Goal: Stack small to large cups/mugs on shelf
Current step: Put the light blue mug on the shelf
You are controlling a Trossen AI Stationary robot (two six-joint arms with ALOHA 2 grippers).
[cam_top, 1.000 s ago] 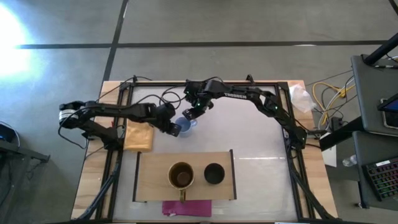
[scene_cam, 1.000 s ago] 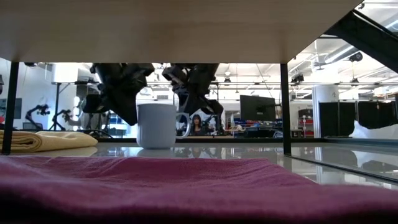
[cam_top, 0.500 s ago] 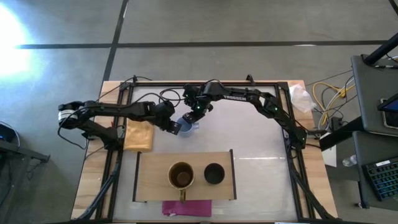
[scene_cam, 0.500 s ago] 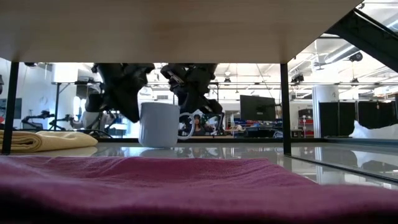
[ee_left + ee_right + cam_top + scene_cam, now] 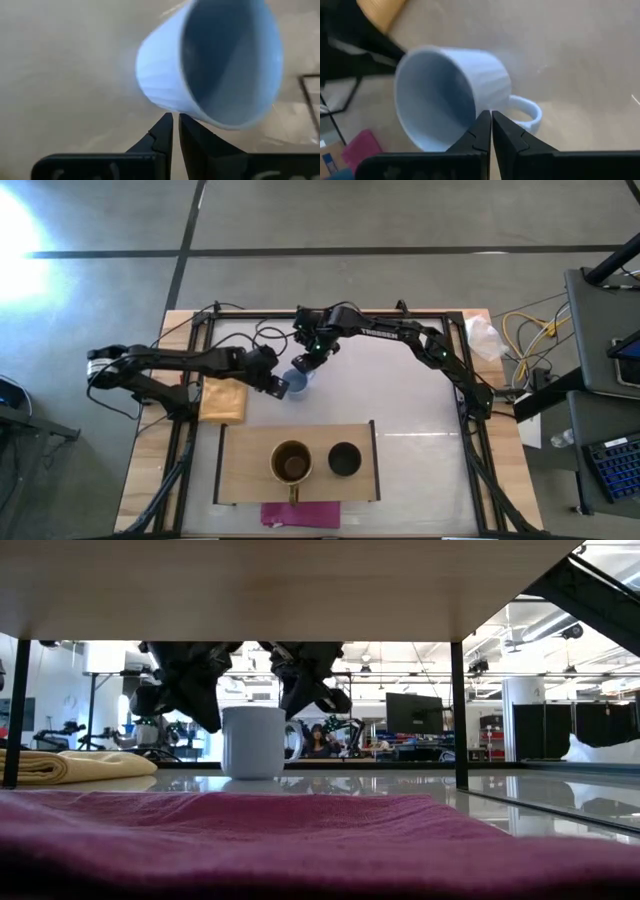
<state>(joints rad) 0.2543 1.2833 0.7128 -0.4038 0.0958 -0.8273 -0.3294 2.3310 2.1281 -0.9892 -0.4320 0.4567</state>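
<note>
The pale blue mug (image 5: 298, 381) stands upright on the table behind the shelf (image 5: 240, 480); in the low view the mug (image 5: 252, 742) has its handle (image 5: 293, 740) on the right. My left gripper (image 5: 279, 385) is shut at the mug's left side, and shows in its own wrist view (image 5: 175, 122). My right gripper (image 5: 309, 361) is shut at the mug's far right side by the handle, and shows in its own wrist view (image 5: 490, 120). The brown mug (image 5: 291, 463) and the black cup (image 5: 344, 459) stand on the shelf. My left gripper has its shut fingertips (image 5: 169, 120) right at the mug's outer wall (image 5: 165, 95) below the rim, coming slanting down from the table's left; I cannot tell whether they touch. My right gripper has its shut fingertips (image 5: 485, 119) against the mug's wall beside the handle's root (image 5: 512, 102), coming slanting down from the far right. The mug stands on the table.
A folded yellow cloth (image 5: 222, 395) lies left of the mug. A magenta strip (image 5: 300, 513) lies at the shelf's near edge. The shelf's thin dark legs (image 5: 457, 710) stand between the low camera and the mug. Cables lie at the table's far edge.
The blue mug has slid a little toward the table's right and then back toward the left, staying upright. Both grippers have stayed shut close beside it, shifting slightly with it.
</note>
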